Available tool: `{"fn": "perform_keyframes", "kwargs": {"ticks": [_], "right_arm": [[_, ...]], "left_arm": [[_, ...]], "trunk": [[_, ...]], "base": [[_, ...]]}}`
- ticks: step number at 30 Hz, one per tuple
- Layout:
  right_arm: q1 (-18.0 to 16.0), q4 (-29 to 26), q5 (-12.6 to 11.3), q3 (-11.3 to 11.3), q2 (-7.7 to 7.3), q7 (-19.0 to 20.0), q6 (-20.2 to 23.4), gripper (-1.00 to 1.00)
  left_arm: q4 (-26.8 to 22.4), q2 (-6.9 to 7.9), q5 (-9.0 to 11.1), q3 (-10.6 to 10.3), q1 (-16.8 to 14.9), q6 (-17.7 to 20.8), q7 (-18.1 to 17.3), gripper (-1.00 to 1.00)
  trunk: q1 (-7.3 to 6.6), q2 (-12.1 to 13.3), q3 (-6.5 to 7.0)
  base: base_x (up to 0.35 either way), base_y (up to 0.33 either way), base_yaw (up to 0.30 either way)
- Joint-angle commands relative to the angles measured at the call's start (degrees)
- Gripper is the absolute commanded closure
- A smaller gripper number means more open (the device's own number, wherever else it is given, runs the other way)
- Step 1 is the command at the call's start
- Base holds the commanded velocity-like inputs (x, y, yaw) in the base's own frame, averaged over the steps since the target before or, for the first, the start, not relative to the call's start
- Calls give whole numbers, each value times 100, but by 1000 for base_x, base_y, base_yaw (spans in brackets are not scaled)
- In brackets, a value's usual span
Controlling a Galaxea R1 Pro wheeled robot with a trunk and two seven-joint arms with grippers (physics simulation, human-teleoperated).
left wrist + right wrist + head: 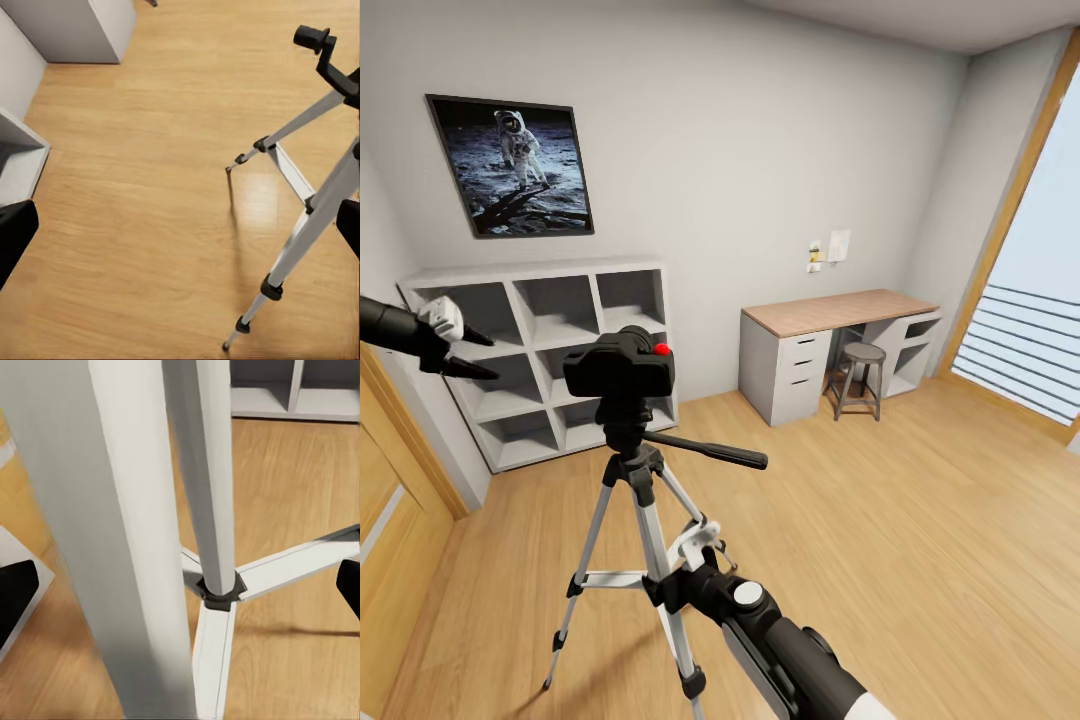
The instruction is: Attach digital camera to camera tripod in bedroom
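Observation:
The black digital camera (620, 365), red button on top, sits on the head of the camera tripod (650, 520) in the middle of the bedroom floor. The tripod's long black handle (710, 450) points right. My left gripper (482, 355) hangs open and empty to the camera's left, apart from it. In the left wrist view the tripod's silver legs (300, 225) stand on the planks below. My right gripper (698, 548) is low at the tripod's legs, open. Its wrist view shows the centre column (214, 510) and a leg (135, 547) between the wide-spread fingers (15, 600).
A white cube shelf (550, 350) stands against the back wall under the astronaut poster (510, 165). A desk (830, 312) with a grey stool (860, 375) is at the right, a tall window (1030, 320) beyond. A wooden door (390, 540) borders the left.

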Motion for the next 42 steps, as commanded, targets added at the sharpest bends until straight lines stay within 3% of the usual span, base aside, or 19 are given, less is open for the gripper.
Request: {"fn": "perform_keyframes", "kwargs": {"ticks": [1,3,6,8,9,11,15,17,18,19,21,22,27,32,33,36,39,40,42], "right_arm": [[6,-10,-37,4,0,4,31,-100],[42,-58,-20,1,0,0,67,-100],[55,-78,-11,3,0,-1,80,-100],[69,-93,-4,4,0,-1,85,-100],[114,-114,8,0,0,-2,86,-100],[136,-155,10,-2,0,-2,89,-100],[250,-286,20,-5,0,-2,102,-100],[262,-299,22,-6,0,-2,101,-100],[277,-313,25,-8,0,-2,94,-100],[280,-315,23,-9,0,-2,96,-100],[307,-320,20,-11,0,-2,100,-100],[323,-320,20,-10,0,-2,101,-100],[410,-327,22,-1,-148,-2,103,-100],[638,-327,75,8,-217,-9,91,-100],[778,-322,213,9,-252,-22,84,-100],[858,-319,329,5,-271,-29,85,-100],[941,-316,461,1,-297,-33,81,-100],[1006,-304,559,-7,-391,-32,90,-100],[1011,-297,568,-10,-406,-30,93,-100]], "left_arm": [[33,24,71,-42,50,60,3,-100],[155,108,121,-41,270,63,-7,-100],[189,150,186,-41,332,65,-10,-100],[210,186,288,-42,378,64,-9,-100],[232,242,465,-49,441,33,-1,-100],[240,263,532,-49,556,7,19,-100],[322,285,590,-21,1123,-43,171,-100],[380,288,594,33,1238,-47,195,-100],[469,286,598,257,1535,-52,221,-100],[485,283,599,336,1626,-53,224,-100],[576,273,591,796,2047,-50,306,-100],[612,269,589,894,2140,-49,326,-100],[850,213,594,1204,2635,-43,393,-100],[1091,-8,598,1463,3081,-17,423,-100],[1260,-102,604,1664,3383,-7,436,-100],[1373,-140,606,1857,3577,-7,438,-100],[1562,-173,603,2239,3876,-24,433,-100],[1753,-196,593,2872,4267,-45,426,-100],[1772,-200,591,2961,4323,-47,428,-100]], "trunk": [[4,-15,-14],[4,-15,-14],[4,-15,-14],[4,-15,-14],[4,-15,-14],[4,-15,-14],[4,-15,-14],[4,-15,-14],[4,-15,-14],[4,-15,-14],[4,-15,-14],[4,-15,-14],[4,-15,-14],[4,-15,-14],[4,-15,-14],[4,-15,-14],[4,-15,-14],[4,-15,-14],[4,-15,-14]], "base": [[0,0,0],[0,0,0],[0,0,0],[0,0,0],[0,0,0],[0,0,0],[0,0,0],[0,0,0],[0,0,0],[0,0,0],[0,0,0],[0,0,0],[0,0,0],[0,0,0],[0,0,0],[0,0,0],[0,0,0],[0,0,0],[0,0,0]]}}
